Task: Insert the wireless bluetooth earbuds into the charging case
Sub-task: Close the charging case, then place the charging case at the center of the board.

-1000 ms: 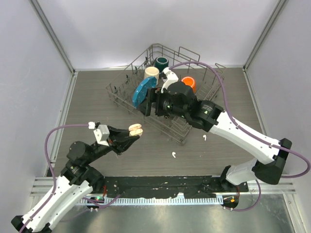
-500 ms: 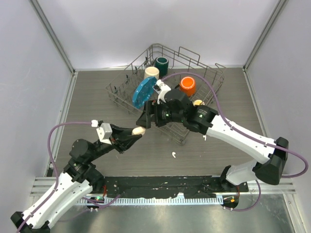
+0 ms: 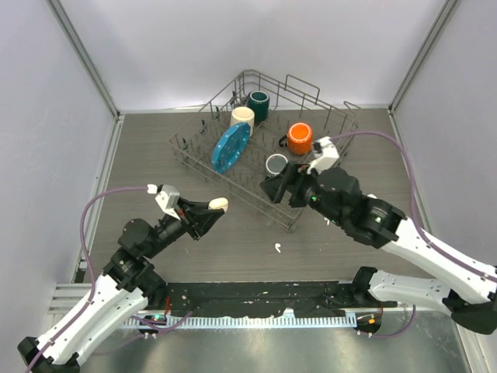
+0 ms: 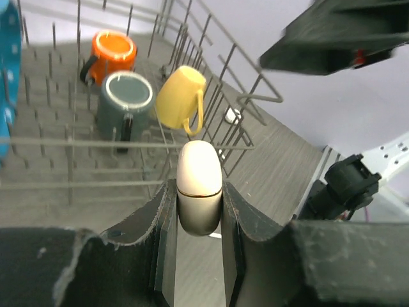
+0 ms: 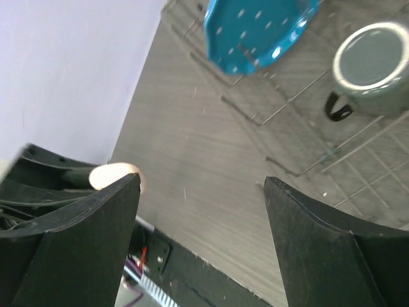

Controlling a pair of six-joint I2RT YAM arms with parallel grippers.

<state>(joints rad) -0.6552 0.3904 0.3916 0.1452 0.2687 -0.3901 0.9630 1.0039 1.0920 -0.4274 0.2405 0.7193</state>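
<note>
Charging case (image 4: 199, 167) — inside left claw (image 4: 199, 192) (snug)

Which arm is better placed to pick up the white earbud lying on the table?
Right. The right gripper is open and empty, while the left gripper is shut on the cream charging case. The white earbud lies loose on the table.

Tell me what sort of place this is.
Most likely a robotics lab test cell, not a kitchen: the left arm and right arm are bolted at the table edge, plain white panels wall it in, and the wire dish rack with an orange mug looks like a prop.
</note>
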